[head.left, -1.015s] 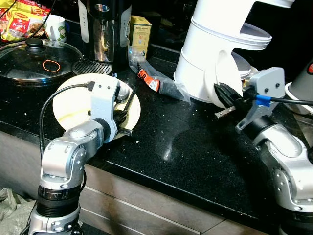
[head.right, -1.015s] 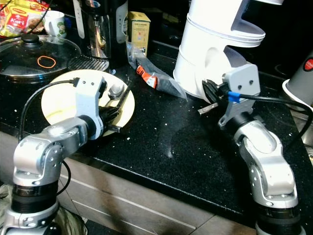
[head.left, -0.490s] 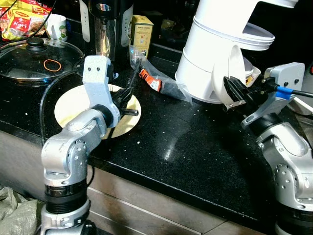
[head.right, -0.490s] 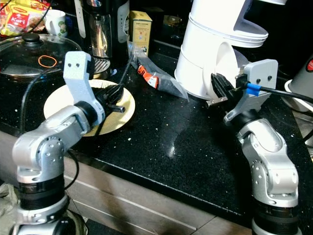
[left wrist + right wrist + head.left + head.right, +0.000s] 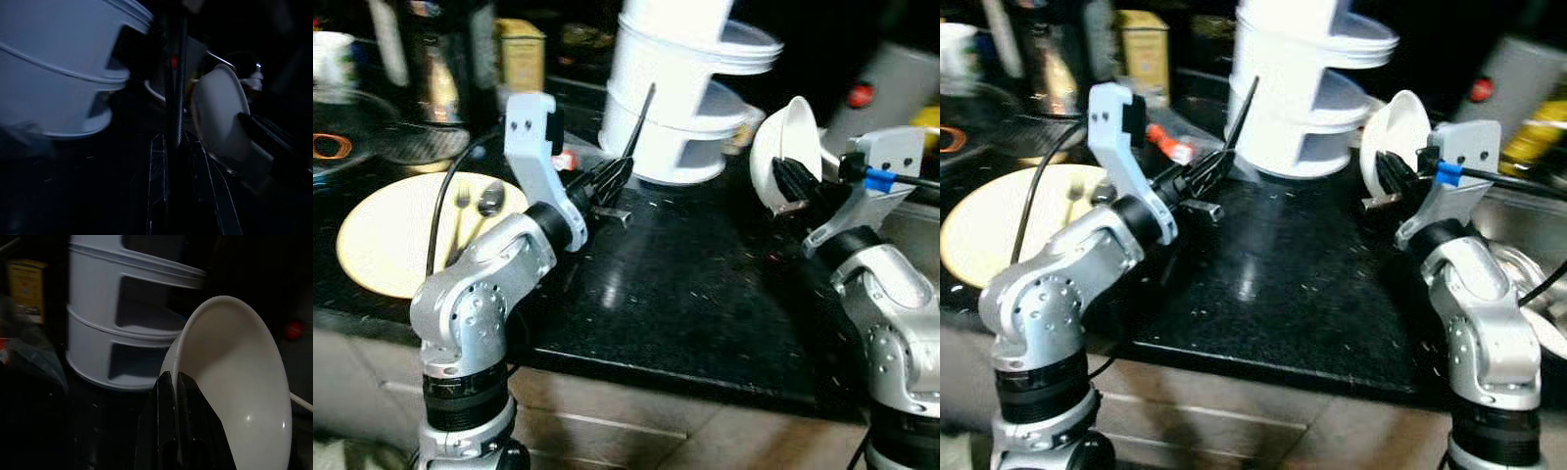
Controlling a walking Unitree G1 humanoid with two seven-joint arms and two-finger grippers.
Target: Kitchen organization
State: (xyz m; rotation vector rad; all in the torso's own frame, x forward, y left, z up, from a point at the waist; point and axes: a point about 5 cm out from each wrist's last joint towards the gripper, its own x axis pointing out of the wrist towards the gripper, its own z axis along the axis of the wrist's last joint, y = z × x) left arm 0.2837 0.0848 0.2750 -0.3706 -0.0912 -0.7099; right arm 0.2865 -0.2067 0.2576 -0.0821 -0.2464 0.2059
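My left gripper is shut on a thin black utensil whose handle points up in front of the white tiered stand. In the left wrist view the utensil runs straight out between the fingers. A pale yellow plate on the left of the black counter carries a spoon and a fork. My right gripper is shut on the rim of a white bowl, held tilted on edge above the counter, right of the stand. The right wrist view looks into the bowl.
Behind the plate stand a coffee machine, a yellow box and a glass lid with an orange rubber band. A red packet lies by the stand. A grey container and a sink are at the right.
The camera has turned right. My left gripper has risen off the plate with the black utensil and swung toward the stand. My right gripper has drawn the bowl away from the stand.
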